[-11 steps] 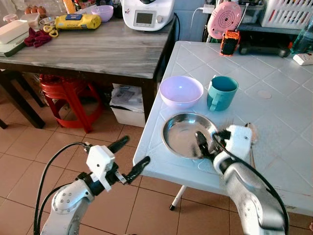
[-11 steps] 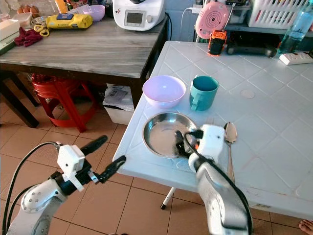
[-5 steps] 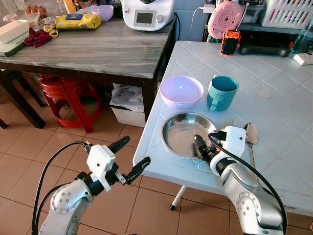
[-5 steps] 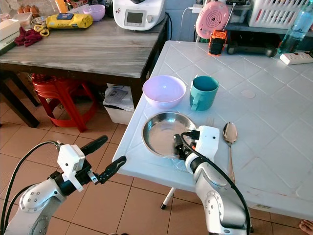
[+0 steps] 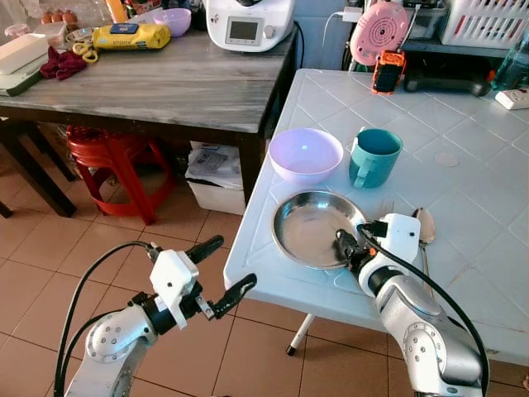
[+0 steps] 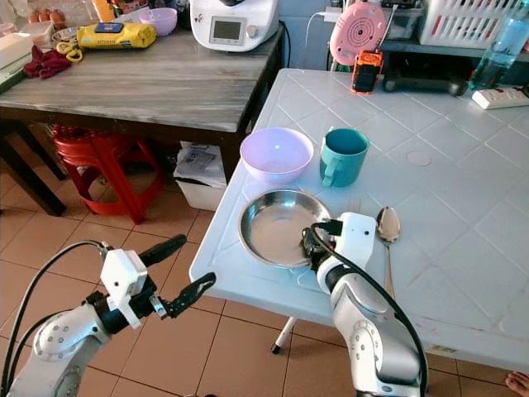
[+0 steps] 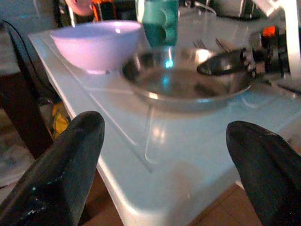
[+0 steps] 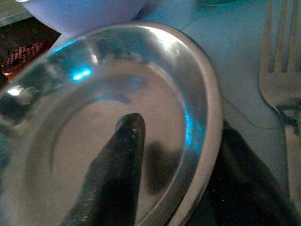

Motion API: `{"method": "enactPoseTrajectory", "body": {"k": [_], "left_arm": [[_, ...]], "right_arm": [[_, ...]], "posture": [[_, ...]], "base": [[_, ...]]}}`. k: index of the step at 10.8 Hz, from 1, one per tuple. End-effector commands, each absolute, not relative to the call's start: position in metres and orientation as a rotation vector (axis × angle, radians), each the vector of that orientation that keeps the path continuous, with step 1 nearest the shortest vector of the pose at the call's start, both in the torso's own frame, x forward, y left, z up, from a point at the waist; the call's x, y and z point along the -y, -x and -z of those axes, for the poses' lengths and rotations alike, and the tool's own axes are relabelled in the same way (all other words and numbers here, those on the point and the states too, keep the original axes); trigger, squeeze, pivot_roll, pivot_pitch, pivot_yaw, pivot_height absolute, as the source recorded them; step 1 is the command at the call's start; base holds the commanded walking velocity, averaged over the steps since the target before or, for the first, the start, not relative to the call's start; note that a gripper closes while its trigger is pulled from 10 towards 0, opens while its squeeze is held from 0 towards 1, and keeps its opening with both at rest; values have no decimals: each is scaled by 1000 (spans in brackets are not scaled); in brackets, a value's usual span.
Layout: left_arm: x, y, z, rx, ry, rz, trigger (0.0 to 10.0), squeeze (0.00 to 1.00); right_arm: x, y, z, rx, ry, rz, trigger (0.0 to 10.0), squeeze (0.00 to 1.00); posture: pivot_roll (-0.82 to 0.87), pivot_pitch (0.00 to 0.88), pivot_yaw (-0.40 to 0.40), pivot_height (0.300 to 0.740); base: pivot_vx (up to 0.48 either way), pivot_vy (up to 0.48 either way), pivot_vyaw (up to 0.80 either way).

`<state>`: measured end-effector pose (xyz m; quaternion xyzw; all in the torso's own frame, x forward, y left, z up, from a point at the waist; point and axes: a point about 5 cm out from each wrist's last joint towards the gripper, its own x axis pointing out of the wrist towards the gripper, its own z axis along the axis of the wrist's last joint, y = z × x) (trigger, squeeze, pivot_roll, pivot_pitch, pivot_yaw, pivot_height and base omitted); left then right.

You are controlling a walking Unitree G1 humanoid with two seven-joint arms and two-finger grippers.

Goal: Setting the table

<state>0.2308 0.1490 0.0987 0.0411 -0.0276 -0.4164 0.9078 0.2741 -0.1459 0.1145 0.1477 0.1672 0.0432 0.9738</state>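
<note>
Two end effectors are in view. Off the counter's [image 5: 471,157] front left corner, the left end effector [image 5: 221,272] hangs over the floor with its fingers spread wide and nothing in them. On the counter sits the steel plate [image 5: 314,229], near the front left edge, with the purple bowl [image 5: 306,154] and teal mug [image 5: 376,155] behind it. The right end effector [image 8: 181,165] straddles the plate's near rim, one finger inside, one outside. Since a second ago the plate has slid slightly leftward, so the place setting is being straightened. A fork [image 8: 280,70] and spoon [image 6: 388,225] lie just right.
</note>
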Motion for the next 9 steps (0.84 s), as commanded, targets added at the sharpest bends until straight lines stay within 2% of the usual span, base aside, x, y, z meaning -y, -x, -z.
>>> {"method": "enactPoseTrajectory", "body": {"k": [1,2,9], "left_arm": [[-152,-230,-95,40,-115,878,10000,0],[-152,-231,-90,33,-116,881,10000,0],[-150,-235,-78,37,-114,891,10000,0]], "right_arm": [[143,-269,-97,-441,-300,-85,353,0],[143,-269,-96,-446,-301,-85,0,0],[144,-266,-90,-479,-351,-51,0,0]], "posture": [[-55,107,55,740],[-57,106,54,740],[-58,106,70,740]], "base": [[0,0,0],[0,0,0],[0,0,0]]}}
